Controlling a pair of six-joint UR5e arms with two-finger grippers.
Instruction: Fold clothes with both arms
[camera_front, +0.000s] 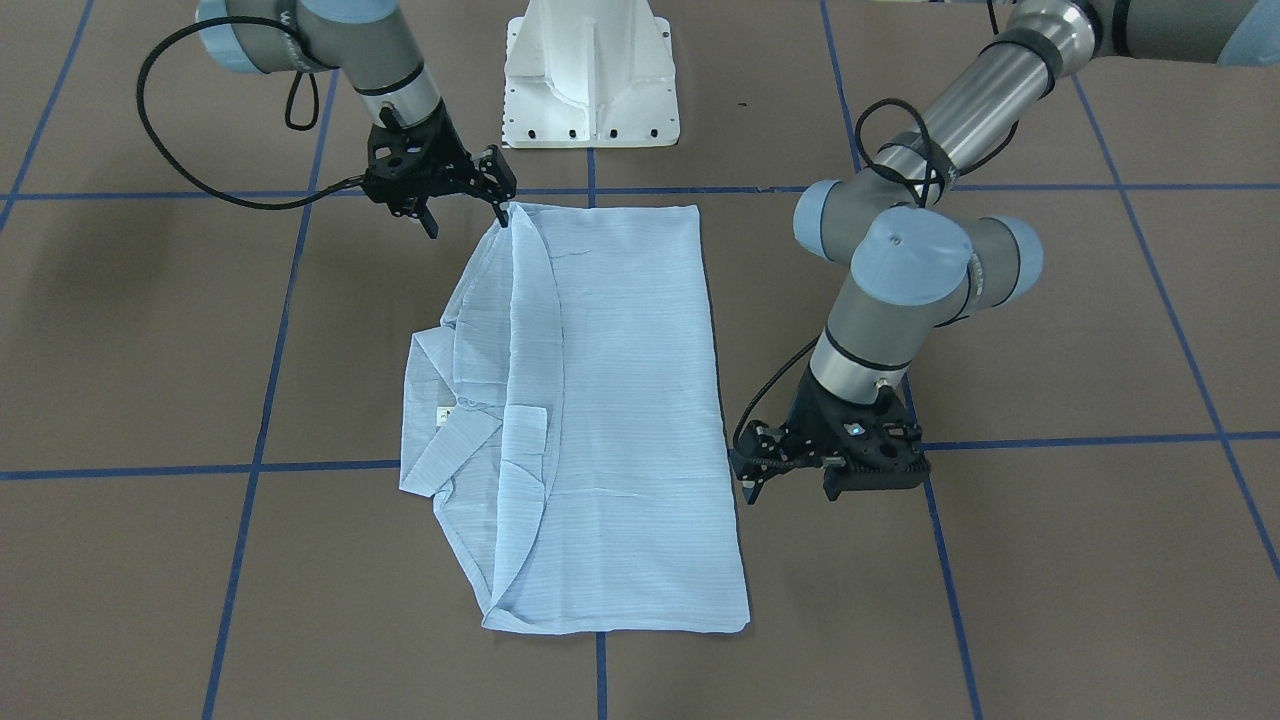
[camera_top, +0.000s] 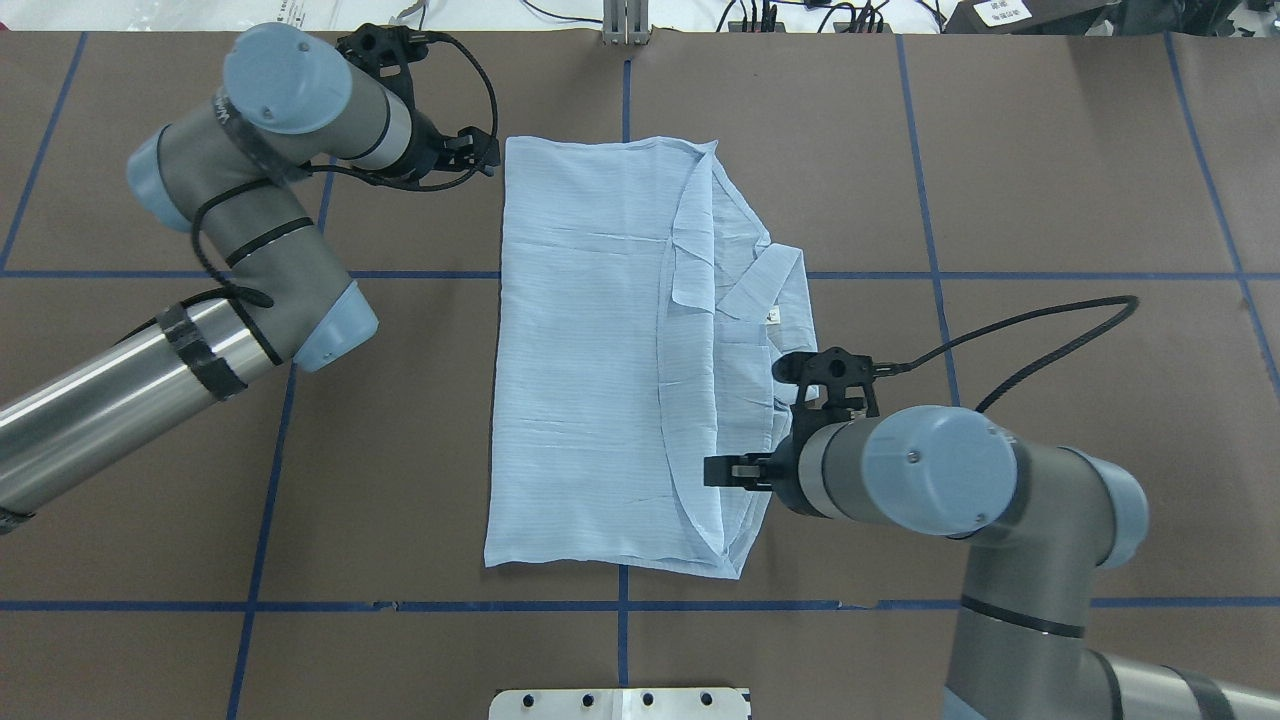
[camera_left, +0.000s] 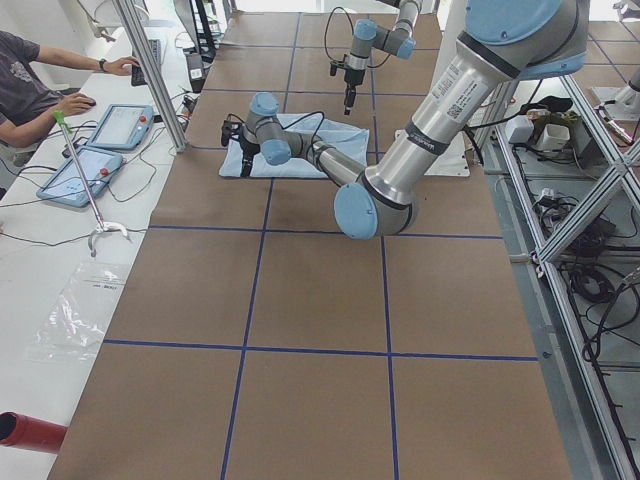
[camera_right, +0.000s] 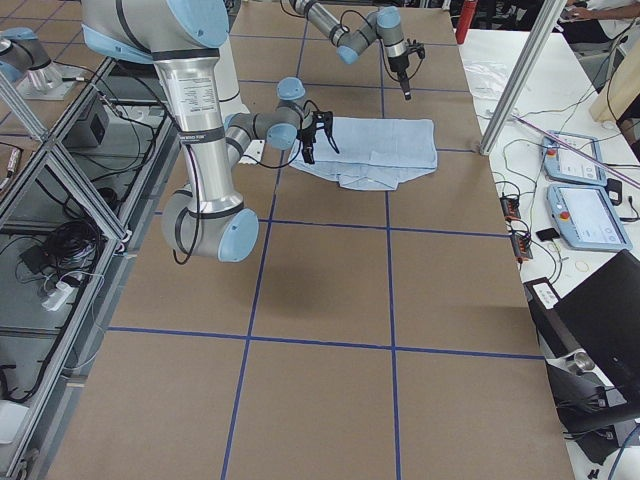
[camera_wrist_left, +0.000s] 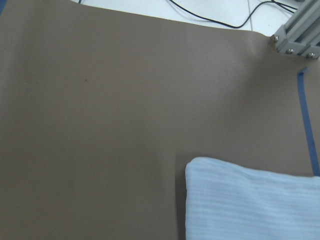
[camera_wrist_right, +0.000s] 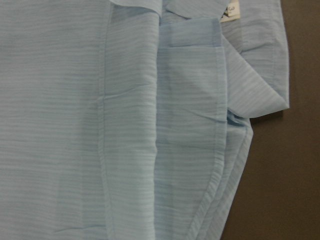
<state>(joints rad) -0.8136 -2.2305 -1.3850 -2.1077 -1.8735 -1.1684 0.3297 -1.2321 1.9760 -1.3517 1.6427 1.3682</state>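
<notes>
shirt (camera_front: 620, 400): thin, limp, light | to be pinched at corners | left end effector (camera_front: 750, 482), right end effector (camera_front: 500, 205): open

Pale blue striped shirt (camera_top: 590, 350) folded into flat rectangle, collar (camera_top: 760, 285) showing; left arm (camera_top: 250, 250), right arm (camera_top: 940, 470) flank it.

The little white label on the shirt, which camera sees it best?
The right wrist-mounted view: the label is close and large there, though the top edge cuts it. The overhead and front-facing views show it whole but tiny, beside the collar. It's too small in both side views, and the left wrist-mounted view misses it.
</notes>
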